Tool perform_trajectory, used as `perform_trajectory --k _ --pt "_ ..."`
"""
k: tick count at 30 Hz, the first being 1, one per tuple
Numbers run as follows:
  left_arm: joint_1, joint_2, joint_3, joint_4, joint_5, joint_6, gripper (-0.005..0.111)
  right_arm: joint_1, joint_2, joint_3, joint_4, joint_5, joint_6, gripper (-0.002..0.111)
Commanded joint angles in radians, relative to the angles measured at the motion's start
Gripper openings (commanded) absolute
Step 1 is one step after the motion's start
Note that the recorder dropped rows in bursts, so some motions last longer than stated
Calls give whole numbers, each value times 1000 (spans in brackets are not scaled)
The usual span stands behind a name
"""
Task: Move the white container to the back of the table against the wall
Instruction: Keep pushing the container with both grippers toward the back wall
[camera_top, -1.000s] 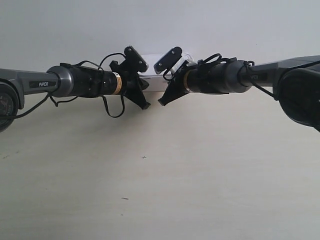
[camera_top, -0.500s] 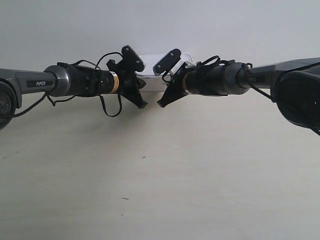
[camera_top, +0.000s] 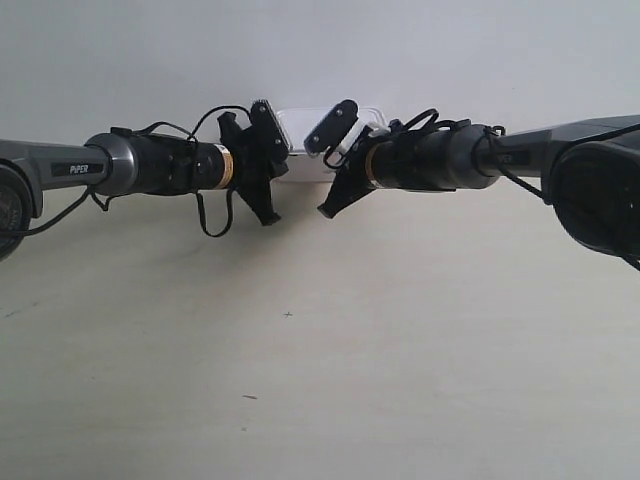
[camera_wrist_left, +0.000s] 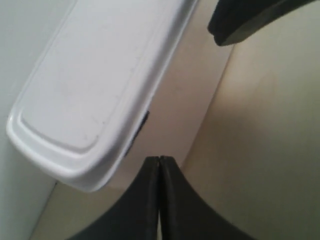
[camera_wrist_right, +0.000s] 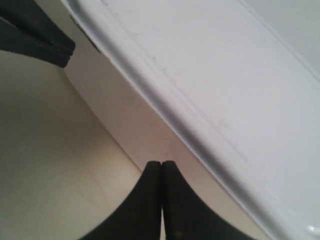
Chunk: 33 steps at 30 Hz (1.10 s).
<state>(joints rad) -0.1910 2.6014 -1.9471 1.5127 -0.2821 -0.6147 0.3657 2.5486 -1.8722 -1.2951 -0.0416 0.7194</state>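
Note:
The white container (camera_top: 298, 130) sits at the back of the table (camera_top: 320, 380), close to the wall (camera_top: 320, 50). Both arms reach in from the sides and partly hide it. The gripper of the arm at the exterior view's left (camera_top: 268, 216) and that of the arm at the exterior view's right (camera_top: 326, 208) point down at a shallow slant just in front of the box. In the left wrist view my left gripper (camera_wrist_left: 159, 159) is shut and empty beside the container's (camera_wrist_left: 100, 85) near corner. My right gripper (camera_wrist_right: 161, 163) is shut and empty by the container's (camera_wrist_right: 225, 75) long side.
The wall (camera_wrist_left: 20, 50) runs right behind the box. The other arm's black fingers (camera_wrist_left: 245, 20) show in front of the box in the left wrist view, and likewise dark fingers (camera_wrist_right: 35, 37) in the right wrist view. Bare table (camera_top: 300, 400) stretches toward the front.
The gripper at the exterior view's left has drawn back leftward, uncovering more of the container. The other arm has barely moved. The container has stayed where it was.

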Motion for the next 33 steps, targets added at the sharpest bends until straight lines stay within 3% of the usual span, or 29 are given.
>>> perform_trajectory --k 1,11,21,33 --pt "3 22 -38 -56 -2 37 0 -4 4 -32 -16 6 -21 0" --pt "3 80 -138 -71 7 39 0 -4 67 -112 -30 29 -47 0" --pt "3 78 -138 -156 10 28 0 -4 67 -112 -11 48 -43 0" --pt "3 22 -63 -115 17 -49 0 -4 67 -108 -9 47 -38 0"
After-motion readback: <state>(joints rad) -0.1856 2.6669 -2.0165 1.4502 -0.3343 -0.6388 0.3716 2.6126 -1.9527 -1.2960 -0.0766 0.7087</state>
